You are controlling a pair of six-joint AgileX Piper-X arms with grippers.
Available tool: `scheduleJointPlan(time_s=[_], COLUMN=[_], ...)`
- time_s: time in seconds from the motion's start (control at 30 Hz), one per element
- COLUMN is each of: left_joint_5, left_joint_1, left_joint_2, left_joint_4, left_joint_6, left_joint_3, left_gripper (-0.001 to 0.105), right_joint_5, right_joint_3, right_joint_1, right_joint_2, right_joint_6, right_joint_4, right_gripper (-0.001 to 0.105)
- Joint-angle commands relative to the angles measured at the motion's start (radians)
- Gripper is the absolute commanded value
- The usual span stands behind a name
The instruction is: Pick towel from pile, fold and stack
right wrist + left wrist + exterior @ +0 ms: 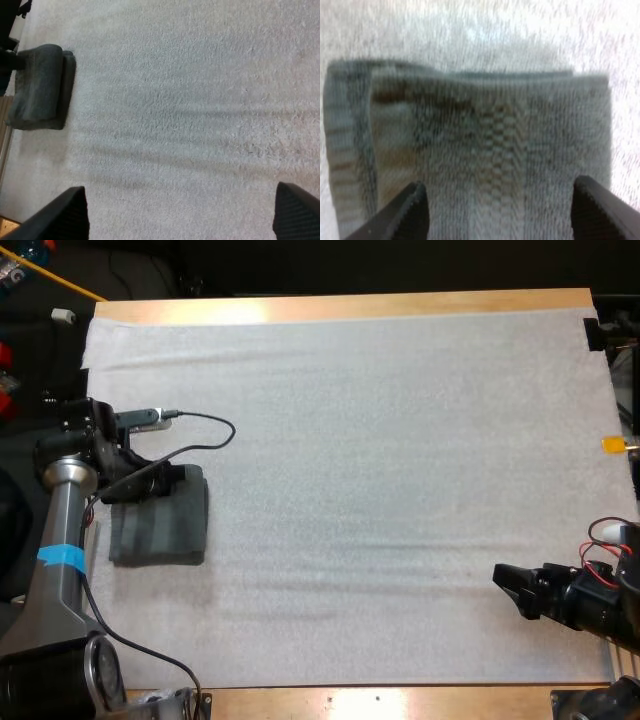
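While the left arm reaches along the white mat's (400,440) left edge, the left gripper (172,480) hangs over the folded towel's (160,530) far edge, fingers spread. The right gripper (508,585) is held high at the near right, fingers apart, well clear of the towel.

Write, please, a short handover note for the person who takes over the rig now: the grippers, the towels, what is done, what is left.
Left gripper: open, just over the folded stack of dark grey-green cloth towels, gripping nothing.
Right gripper: open, over a bare part of the white mat on the right side, holding nothing.
Towels: the stack lies near the mat's left edge, the top towel slightly offset from the layer under it.
Done: a folded towel lies on the stack, and no gripper holds it.
Left: lift the left arm clear. I cannot tell whether another towel is waiting.
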Motion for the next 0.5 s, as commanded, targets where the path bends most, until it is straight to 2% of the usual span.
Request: scheduleJointPlan(time_s=[0.0,0.23,0.37,0.47], left_joint_5=[-0.005,-0.013,-0.114,-0.133], left_joint_1=[-0.008,-0.051,-0.069,-0.069], left_joint_2=[0.004,0.068,0.128,0.155], left_joint_4=[-0.028,-0.077,-0.079,-0.076], left_joint_6=[-0.009,-0.009,-0.009,-0.009], left_joint_3=[-0.005,-0.005,-0.005,-0.005], left_gripper=[0.058,0.058,0.058,0.058], right_joint_5=[-0.011,-0.011,-0.011,-0.011], right_joint_3=[-0.003,-0.003,-0.003,-0.003], right_joint_1=[0.000,0.000,0.000,0.000], right_joint_2=[0.000,0.000,0.000,0.000], right_joint_6=[-0.012,-0.012,-0.012,-0.009], right_joint_4=[-0.006,-0.006,-0.006,-0.006], right_gripper=[0.072,0.072,0.072,0.072])
